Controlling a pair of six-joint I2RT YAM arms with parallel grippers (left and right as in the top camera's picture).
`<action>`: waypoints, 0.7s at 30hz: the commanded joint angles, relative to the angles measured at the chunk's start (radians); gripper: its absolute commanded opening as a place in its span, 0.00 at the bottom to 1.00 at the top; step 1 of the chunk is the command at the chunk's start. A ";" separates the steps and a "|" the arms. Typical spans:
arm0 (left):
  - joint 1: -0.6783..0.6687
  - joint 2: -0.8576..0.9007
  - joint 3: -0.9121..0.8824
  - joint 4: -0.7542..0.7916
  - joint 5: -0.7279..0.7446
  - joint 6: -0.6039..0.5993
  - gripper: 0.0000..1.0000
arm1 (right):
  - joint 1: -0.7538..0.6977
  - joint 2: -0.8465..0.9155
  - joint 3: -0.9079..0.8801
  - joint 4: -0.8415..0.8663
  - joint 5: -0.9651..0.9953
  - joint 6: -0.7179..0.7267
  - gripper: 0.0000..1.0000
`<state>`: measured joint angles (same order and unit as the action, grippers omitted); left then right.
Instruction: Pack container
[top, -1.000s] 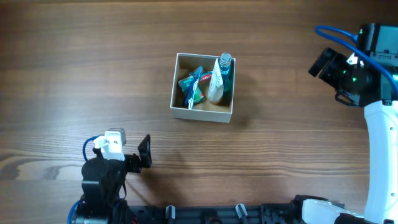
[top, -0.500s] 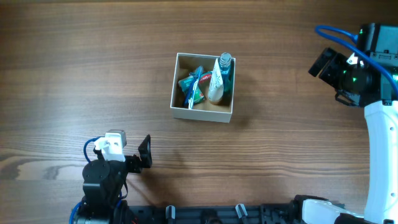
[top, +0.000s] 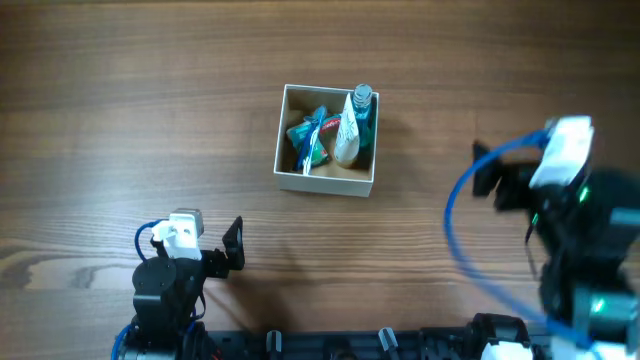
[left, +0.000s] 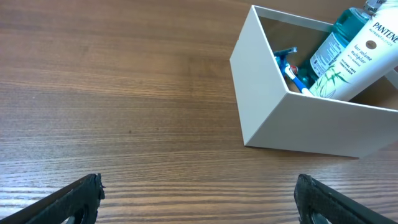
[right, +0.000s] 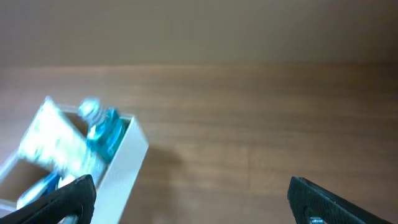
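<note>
The container, a square box with white walls and a tan inside, stands in the middle of the wooden table. It holds a teal bottle, a white tube, and blue and green toiletries. It also shows in the left wrist view and blurred in the right wrist view. My left gripper is open and empty near the front left, well short of the container. My right gripper is open and empty to the right of the container, apart from it.
The table is bare brown wood around the container. The left arm's base sits at the front edge, the right arm's body at the front right with a blue cable looping beside it.
The right arm has swung from the far right back corner down and leftward toward the table's front right, blurred in motion. The left arm and the container have not moved.
</note>
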<state>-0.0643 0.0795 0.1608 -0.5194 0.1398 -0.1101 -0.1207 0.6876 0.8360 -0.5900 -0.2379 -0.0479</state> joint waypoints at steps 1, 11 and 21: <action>0.000 -0.007 -0.015 0.000 0.028 -0.006 1.00 | -0.001 -0.197 -0.212 0.053 -0.075 -0.079 1.00; 0.000 -0.007 -0.015 0.000 0.028 -0.006 1.00 | -0.001 -0.601 -0.641 0.134 -0.075 -0.080 1.00; 0.000 -0.007 -0.015 0.000 0.028 -0.006 1.00 | -0.001 -0.645 -0.700 0.186 -0.074 -0.080 1.00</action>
<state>-0.0643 0.0792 0.1604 -0.5194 0.1410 -0.1101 -0.1207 0.0586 0.1390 -0.4099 -0.2955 -0.1181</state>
